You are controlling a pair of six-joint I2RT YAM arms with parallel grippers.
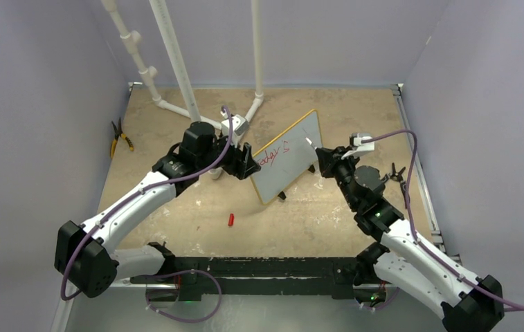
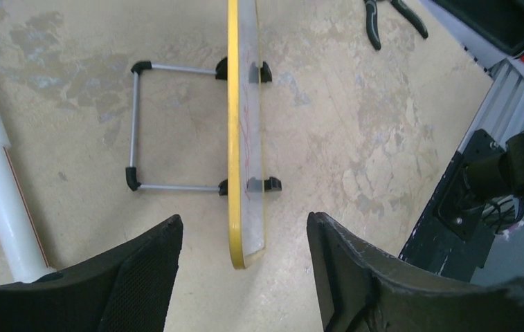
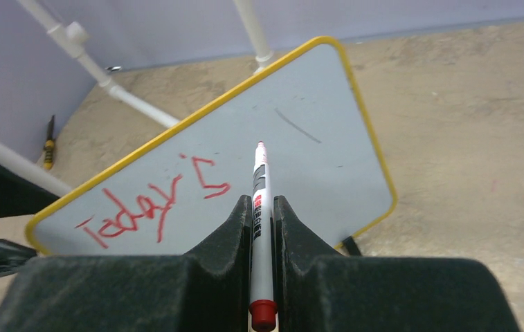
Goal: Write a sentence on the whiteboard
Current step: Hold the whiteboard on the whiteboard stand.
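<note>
The right pincer (image 3: 262,204) is clamped narrow on a marker (image 3: 259,173), gripping its white barrel between both fingers. The red butt end sticks out behind the grip and the tip points forward at the whiteboard (image 3: 328,173). The tip sits over the bare middle of the board, just right of the red writing (image 3: 151,207). Whether it touches the surface cannot be told. The writing reads "Today's" in thin slanted letters along one line, toward the board's left end. A faint dark stroke lies on the board beyond the tip.

The left pincer (image 2: 244,225) stands wide. Its two black fingers (image 2: 145,277) straddle the yellow-framed end of the whiteboard, which passes edge-on between them with a gap on both sides, so nothing is held. Beyond that end, small black feet (image 2: 266,185) and a wire stand (image 2: 134,124) prop the board up on the tabletop (image 1: 300,214).

From above, the whiteboard sits near the middle of the tabletop, angled between the two pincers. The left one is at its near left end and the right one faces its written side. A small red cap (image 1: 231,220) lies on the tabletop in front of the board, apart from it. A white pipe frame (image 1: 176,62) rises behind, and yellow-handled pliers (image 1: 120,138) lie by the left wall.
</note>
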